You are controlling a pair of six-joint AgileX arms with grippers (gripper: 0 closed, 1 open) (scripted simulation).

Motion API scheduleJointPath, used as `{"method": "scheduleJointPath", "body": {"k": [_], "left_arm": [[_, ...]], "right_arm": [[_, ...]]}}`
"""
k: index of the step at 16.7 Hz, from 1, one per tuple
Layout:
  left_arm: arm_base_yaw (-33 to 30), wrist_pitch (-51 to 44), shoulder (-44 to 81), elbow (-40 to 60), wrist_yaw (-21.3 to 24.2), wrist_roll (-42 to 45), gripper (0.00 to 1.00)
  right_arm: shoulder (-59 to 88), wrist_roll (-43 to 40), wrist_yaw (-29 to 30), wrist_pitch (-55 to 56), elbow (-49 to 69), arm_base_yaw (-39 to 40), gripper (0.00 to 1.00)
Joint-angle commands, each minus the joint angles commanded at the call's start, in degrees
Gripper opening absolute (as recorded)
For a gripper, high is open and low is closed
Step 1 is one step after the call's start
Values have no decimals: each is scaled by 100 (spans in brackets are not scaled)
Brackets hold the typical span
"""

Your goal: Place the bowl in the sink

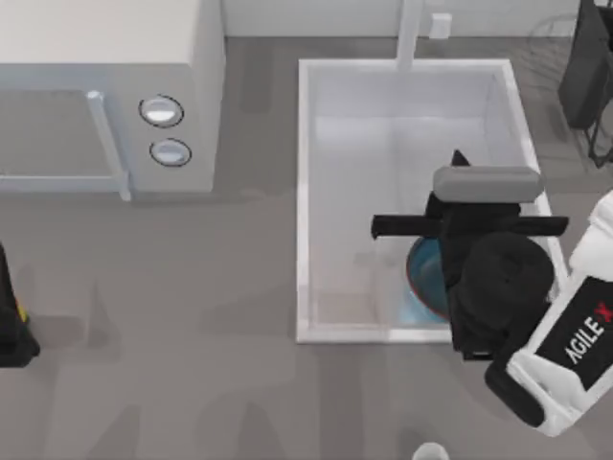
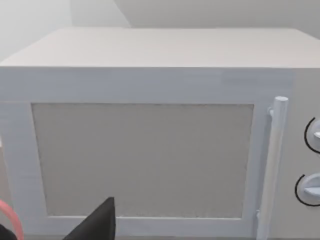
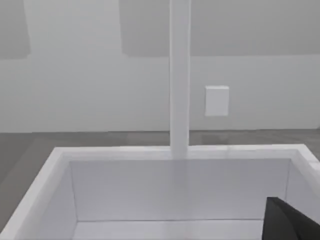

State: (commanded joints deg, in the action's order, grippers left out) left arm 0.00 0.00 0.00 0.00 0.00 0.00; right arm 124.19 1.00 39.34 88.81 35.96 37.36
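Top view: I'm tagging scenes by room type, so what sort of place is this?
Likely a rendered kitchen counter: a white sink with a faucet, a microwave beside it, and a bowl down in the basin beneath the right gripper.

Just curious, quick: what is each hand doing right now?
Left hand: parked at the table's left edge; cannot tell.
Right hand: over the sink, above the bowl; cannot tell.

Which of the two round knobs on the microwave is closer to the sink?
The lower knob sits slightly closer to the sink than the upper knob. Both are on the microwave, left of the sink in the top view.
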Motion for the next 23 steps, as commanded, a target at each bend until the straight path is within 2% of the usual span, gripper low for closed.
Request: {"method": "scheduleJointPath", "body": {"k": [7,20,23], "left_arm": [[0,0,0,0,0,0,100],[0,0,0,0,0,0,100],[0,0,0,0,0,0,100]], "right_arm": [[366,-8,-11,360,-109,-17,0],[366,-8,-11,360,-109,-17,98],[366,-8,-11,360,-109,-17,100]]}}
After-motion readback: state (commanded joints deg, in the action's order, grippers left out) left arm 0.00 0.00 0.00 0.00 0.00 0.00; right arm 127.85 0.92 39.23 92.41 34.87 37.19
